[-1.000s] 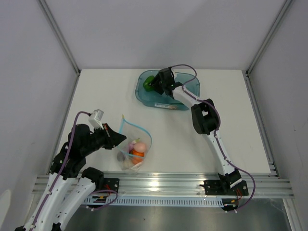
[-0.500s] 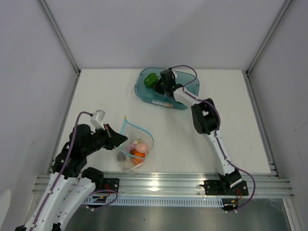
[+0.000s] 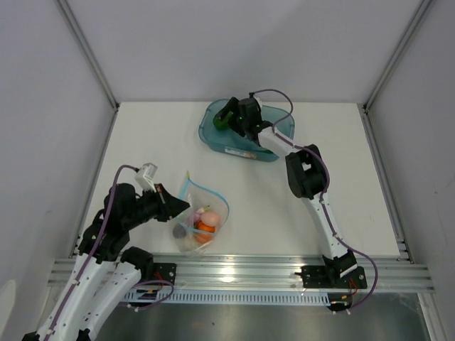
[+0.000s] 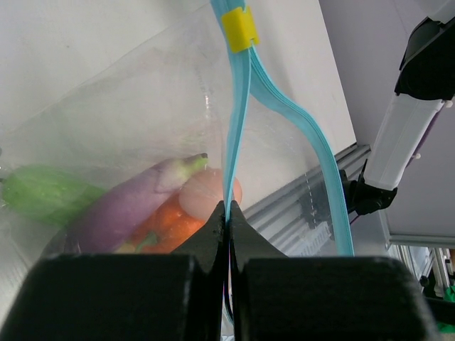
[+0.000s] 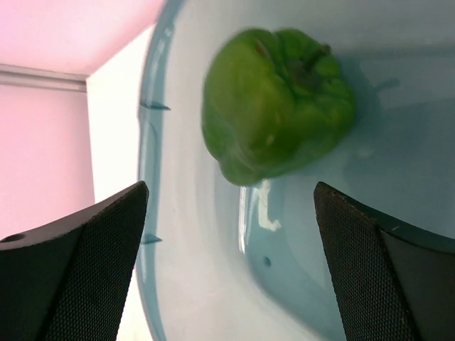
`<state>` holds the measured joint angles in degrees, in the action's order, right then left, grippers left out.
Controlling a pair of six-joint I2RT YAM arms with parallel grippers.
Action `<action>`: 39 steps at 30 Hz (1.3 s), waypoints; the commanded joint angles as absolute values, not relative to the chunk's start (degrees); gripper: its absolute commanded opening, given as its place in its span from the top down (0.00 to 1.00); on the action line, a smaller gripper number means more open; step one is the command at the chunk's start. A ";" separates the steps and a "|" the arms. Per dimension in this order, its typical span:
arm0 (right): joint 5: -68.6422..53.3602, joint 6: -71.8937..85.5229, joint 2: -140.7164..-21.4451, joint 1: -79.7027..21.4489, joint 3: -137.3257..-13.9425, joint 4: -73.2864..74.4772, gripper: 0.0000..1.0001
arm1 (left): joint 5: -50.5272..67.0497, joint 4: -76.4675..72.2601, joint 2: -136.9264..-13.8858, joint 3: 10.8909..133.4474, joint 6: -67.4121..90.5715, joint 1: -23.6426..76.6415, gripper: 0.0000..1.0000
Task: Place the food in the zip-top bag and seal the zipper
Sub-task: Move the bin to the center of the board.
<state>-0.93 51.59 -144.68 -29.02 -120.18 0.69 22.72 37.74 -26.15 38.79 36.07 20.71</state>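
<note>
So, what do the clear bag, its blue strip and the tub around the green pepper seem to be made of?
The zip-top bag: thin clear plastic film, probably; it creases and the food shows through. The zipper: smooth teal plastic, apparently. The tub: rigid translucent teal plastic, glossy, with bright reflections.

Teal tub [image 3: 222,143] on white table [image 3: 142,135]

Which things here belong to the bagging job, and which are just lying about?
Job: zip-top bag, zipper, green bell pepper, eggplant, orange vegetable, egg, light green vegetable.
Lying about: teal tub, metal rail.
</note>
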 commanded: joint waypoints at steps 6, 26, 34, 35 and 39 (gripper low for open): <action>-2.10 49.41 -145.20 -28.39 -125.25 4.49 0.01 | 23.73 35.77 -26.37 38.14 36.30 20.39 1.00; -16.70 47.29 -129.30 -30.50 -98.80 4.48 0.05 | 25.05 34.63 -25.75 37.35 37.88 20.39 1.00; -13.98 43.07 -120.42 -30.41 -87.99 4.57 0.05 | 25.66 34.10 -25.66 36.48 38.32 20.39 0.99; -13.89 42.98 -119.63 -30.32 -86.76 4.57 0.05 | 25.75 33.93 -25.66 36.47 38.41 20.39 0.99; -11.87 43.07 -117.86 -29.88 -85.87 2.64 0.04 | 25.75 33.58 -25.84 36.12 38.41 20.39 1.00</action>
<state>-14.24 44.49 -121.58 -30.20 -86.15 4.67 24.51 35.14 -25.85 36.60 37.54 20.71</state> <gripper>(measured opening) 0.957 0.003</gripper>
